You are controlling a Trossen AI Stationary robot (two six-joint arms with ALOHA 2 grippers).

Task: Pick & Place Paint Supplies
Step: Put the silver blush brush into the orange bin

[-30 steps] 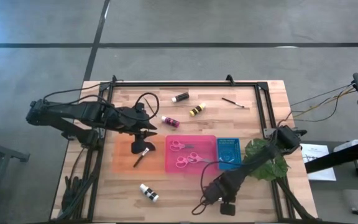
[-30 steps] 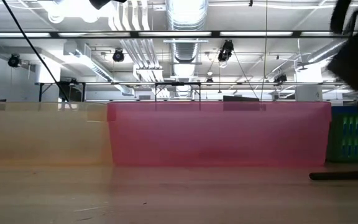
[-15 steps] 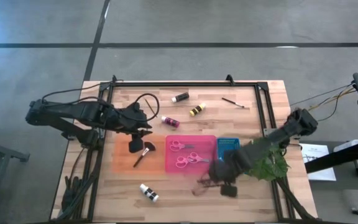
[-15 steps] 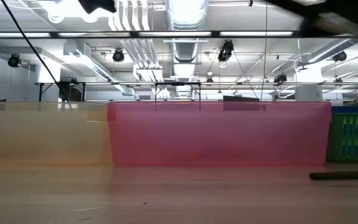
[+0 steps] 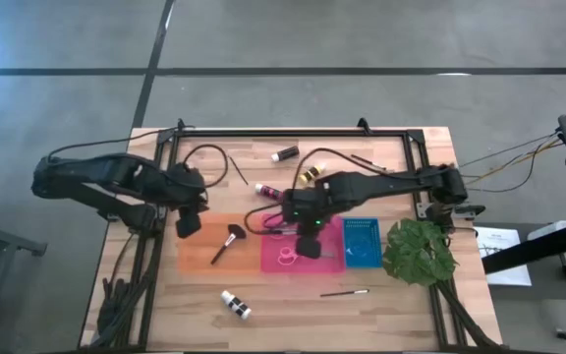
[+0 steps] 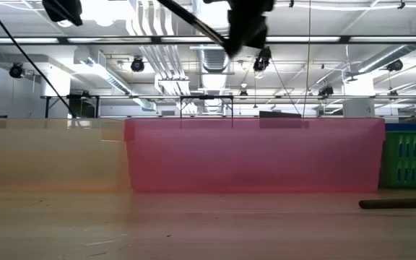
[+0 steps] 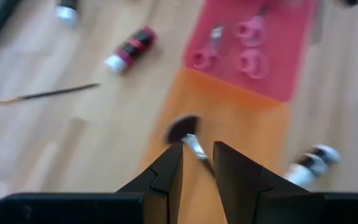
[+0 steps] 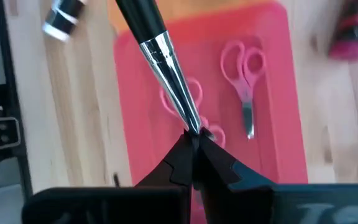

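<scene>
Overhead, the right gripper (image 5: 285, 212) hangs over the pink tray (image 5: 328, 258), fingers pinched on a brush (image 8: 160, 61). At nine o'clock, the left gripper (image 5: 187, 222), fingers slightly parted, hovers beside the orange tray's (image 5: 197, 258) fan brush (image 5: 228, 242).

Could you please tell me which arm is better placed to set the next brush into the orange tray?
Right. The right gripper is shut on a brush above the pink tray, next to the orange tray. The left gripper is open and empty.
</scene>
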